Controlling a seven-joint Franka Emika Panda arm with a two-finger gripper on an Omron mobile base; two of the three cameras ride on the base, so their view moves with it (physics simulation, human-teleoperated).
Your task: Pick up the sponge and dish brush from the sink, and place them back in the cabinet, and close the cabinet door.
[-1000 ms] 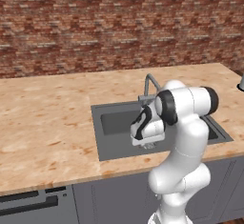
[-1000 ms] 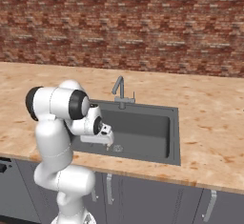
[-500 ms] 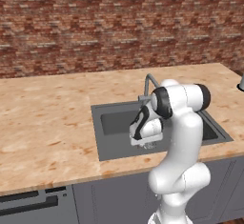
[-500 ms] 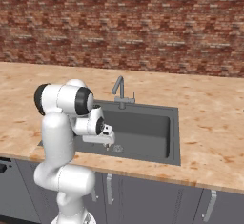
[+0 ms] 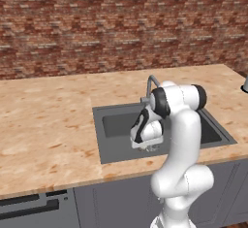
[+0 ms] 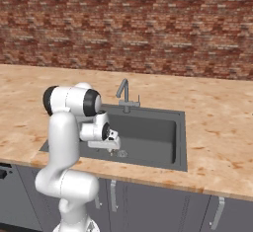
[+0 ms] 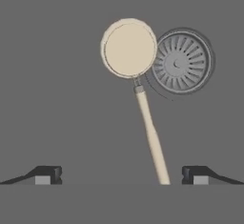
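Sink (image 5: 109, 144) of dark grey sits in a light wood-grain countertop (image 5: 43, 120) beneath a red brick wall (image 5: 121, 23), with a slim grey faucet (image 6: 123, 94) rising at its back edge. The white arm bends over the front of the basin, and its gripper (image 7: 121, 175) points straight down at the basin floor, hanging above it. In the hand view the two dark fingertips (image 7: 45, 174) stand far apart at the lower corners, spread wide with nothing between them but bare basin and the end of a handle. The dish brush (image 7: 136, 70) lies flat on the sink floor: its round cream-white head sits just beside the round slotted drain (image 7: 180, 62), overlapping the drain's rim on one side, and its long cream handle runs from the head down toward the gripper (it passes closer to the right-hand fingertip than to the other one). The fingers are not touching the brush. Grey under-counter cabinet fronts (image 6: 148, 204) with vertical bar handles line the space below the countertop.
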